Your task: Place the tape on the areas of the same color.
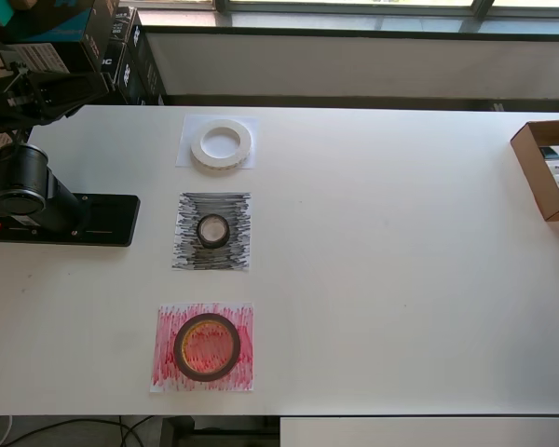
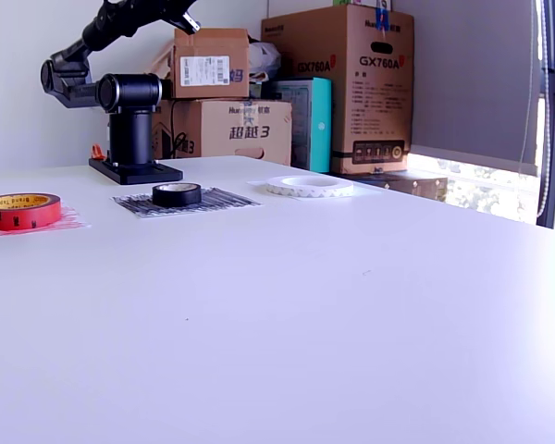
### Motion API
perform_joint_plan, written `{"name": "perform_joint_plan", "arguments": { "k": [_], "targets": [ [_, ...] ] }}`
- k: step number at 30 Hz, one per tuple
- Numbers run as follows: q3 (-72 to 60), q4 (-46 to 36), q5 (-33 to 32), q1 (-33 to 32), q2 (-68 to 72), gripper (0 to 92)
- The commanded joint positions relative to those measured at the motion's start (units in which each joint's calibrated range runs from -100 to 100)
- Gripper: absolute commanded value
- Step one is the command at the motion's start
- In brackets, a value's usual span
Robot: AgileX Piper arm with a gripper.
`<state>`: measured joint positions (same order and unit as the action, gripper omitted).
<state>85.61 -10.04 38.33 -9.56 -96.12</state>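
The white tape roll (image 1: pixel 222 145) lies on the plain white sheet (image 1: pixel 187 158) at the far side of the table. The small black roll (image 1: pixel 213 230) sits in the middle of the black-scribbled sheet (image 1: pixel 214 261). The dark red roll with a yellowish core (image 1: pixel 206 346) lies on the red-scribbled sheet (image 1: pixel 163 377). In the exterior view the red roll (image 2: pixel 19 210), the black roll (image 2: pixel 177 193) and the white roll (image 2: pixel 310 186) stand in a row. My arm (image 1: pixel 37 93) is folded back over its base, away from all the rolls. The gripper (image 2: pixel 187 18) is cut off at the top edge, so its jaws cannot be read.
The arm's black base plate (image 1: pixel 93 221) is at the overhead view's left edge of the table (image 1: pixel 401 279). An open cardboard box (image 1: pixel 548 168) stands at the right edge. Stacked cartons (image 2: pixel 342 88) stand behind the table.
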Motion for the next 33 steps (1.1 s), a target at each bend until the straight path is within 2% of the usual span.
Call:
{"name": "perform_joint_plan", "arguments": {
  "k": [1,6,33],
  "targets": [
    [0.9,0.7,-0.3,0.2,-2.8,14.1],
    [2.1,0.7,-0.2,0.4,-2.9,0.1],
    [13.8,1.5,0.0,2.6,-3.0,0.0]
  ]
}}
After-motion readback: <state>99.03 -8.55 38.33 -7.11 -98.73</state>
